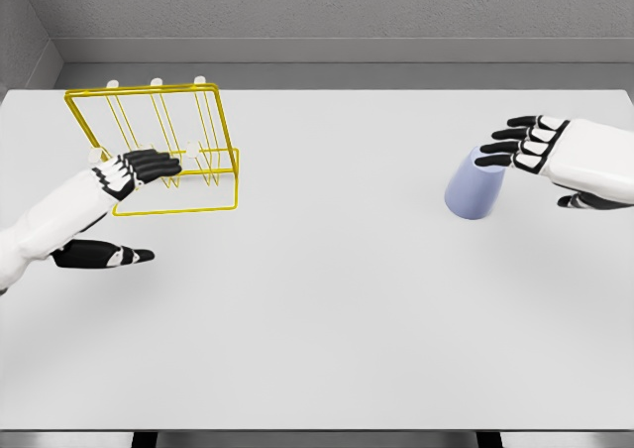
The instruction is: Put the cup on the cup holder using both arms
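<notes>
Desk (317,349): flat, pale grey-white top, fills most of the head view; far edge runs straight below a grey wall, near edge shows dark supports beneath at the lower left and lower right. Two items sit directly on it. Yellow wire cup holder (163,146): at the far left, base frame flat on the surface, rear frame tilted back, thin upright prongs with white tips. Pale lavender-blue cup (474,190): at the right, well apart from the cup holder, mouth down or closed end up cannot be told, leaning slightly. Soft shadows fall beside both items.
</notes>
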Robot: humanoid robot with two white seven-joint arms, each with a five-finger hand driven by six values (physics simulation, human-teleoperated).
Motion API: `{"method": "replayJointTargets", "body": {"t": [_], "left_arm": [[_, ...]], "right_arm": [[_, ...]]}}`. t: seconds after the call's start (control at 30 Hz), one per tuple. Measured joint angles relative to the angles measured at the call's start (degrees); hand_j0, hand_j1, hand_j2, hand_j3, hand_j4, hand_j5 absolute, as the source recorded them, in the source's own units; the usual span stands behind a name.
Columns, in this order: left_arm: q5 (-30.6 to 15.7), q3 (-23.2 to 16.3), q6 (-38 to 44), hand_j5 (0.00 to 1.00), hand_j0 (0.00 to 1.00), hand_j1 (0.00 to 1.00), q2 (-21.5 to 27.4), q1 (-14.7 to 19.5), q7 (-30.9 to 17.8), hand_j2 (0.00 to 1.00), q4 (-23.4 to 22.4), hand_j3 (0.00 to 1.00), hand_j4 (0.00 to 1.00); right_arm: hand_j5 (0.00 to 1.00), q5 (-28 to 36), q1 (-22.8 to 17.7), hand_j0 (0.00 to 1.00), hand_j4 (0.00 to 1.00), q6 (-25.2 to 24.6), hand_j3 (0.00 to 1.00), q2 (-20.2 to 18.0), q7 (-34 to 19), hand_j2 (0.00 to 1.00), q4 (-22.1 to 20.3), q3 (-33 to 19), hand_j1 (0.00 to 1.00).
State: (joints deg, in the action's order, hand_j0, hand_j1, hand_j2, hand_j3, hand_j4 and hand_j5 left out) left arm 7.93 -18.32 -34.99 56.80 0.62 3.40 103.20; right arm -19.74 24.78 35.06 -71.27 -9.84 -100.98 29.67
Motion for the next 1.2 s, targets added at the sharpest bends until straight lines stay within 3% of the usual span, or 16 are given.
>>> {"method": "replayJointTargets", "body": {"t": [0.2,0.27,0.47,0.6,0.9,0.93,1.0,1.1,1.2], "left_arm": [[0.3,0.01,0.0,1.0,1.0,1.0,0.05,0.0,0.0,1.0,-0.21,1.0,1.0],[0.18,0.02,0.0,1.0,1.0,1.0,0.02,0.0,0.0,1.0,-0.38,1.0,1.0],[0.23,-0.12,0.0,1.0,1.0,1.0,-0.04,-0.88,0.0,1.0,-1.4,1.0,1.0],[-1.01,-4.23,0.0,1.0,1.0,1.0,-0.03,-0.79,0.33,1.0,-1.18,1.0,1.0],[-10.98,-15.53,0.0,1.0,1.0,1.0,2.77,0.61,0.52,1.0,-0.23,1.0,1.0],[-12.61,-16.59,0.0,1.0,1.0,1.0,2.76,1.76,0.5,1.0,-0.2,1.0,1.0],[-16.76,-19.56,0.0,1.0,1.0,1.0,2.14,7.23,0.45,1.0,-0.18,1.0,1.0],[-26.09,-24.08,0.0,1.0,1.0,1.0,0.18,13.25,0.38,1.0,-0.14,1.0,1.0],[-32.4,-27.78,0.0,1.0,1.0,1.0,-1.45,14.5,-0.11,1.0,-0.13,1.0,1.0]], "right_arm": [[1.0,0.33,0.79,1.0,1.0,0.0,1.0,-0.79,0.36,1.0,0.54,1.59,1.0],[1.0,0.49,2.9,1.0,1.0,-0.02,1.0,-0.61,-0.64,1.0,1.48,1.94,1.0],[1.0,1.35,9.58,1.0,1.0,0.01,1.0,5.86,-16.25,1.0,5.98,2.35,1.0],[1.0,1.45,13.97,1.0,1.0,0.05,1.0,11.22,-22.66,1.0,11.04,2.55,1.0],[1.0,-0.16,16.96,1.0,1.0,0.09,1.0,18.45,-25.06,1.0,16.38,3.08,1.0],[1.0,-0.79,16.96,1.0,1.0,0.09,1.0,19.13,-25.09,1.0,17.02,3.12,1.0],[1.0,-2.13,17.14,1.0,1.0,0.09,1.0,20.27,-25.14,1.0,18.19,3.17,1.0],[1.0,-4.63,17.23,1.0,1.0,0.08,1.0,21.76,-25.16,1.0,20.09,3.56,1.0],[1.0,-6.56,17.23,1.0,1.0,0.1,1.0,22.37,-25.18,1.0,21.12,4.62,1.0]]}}
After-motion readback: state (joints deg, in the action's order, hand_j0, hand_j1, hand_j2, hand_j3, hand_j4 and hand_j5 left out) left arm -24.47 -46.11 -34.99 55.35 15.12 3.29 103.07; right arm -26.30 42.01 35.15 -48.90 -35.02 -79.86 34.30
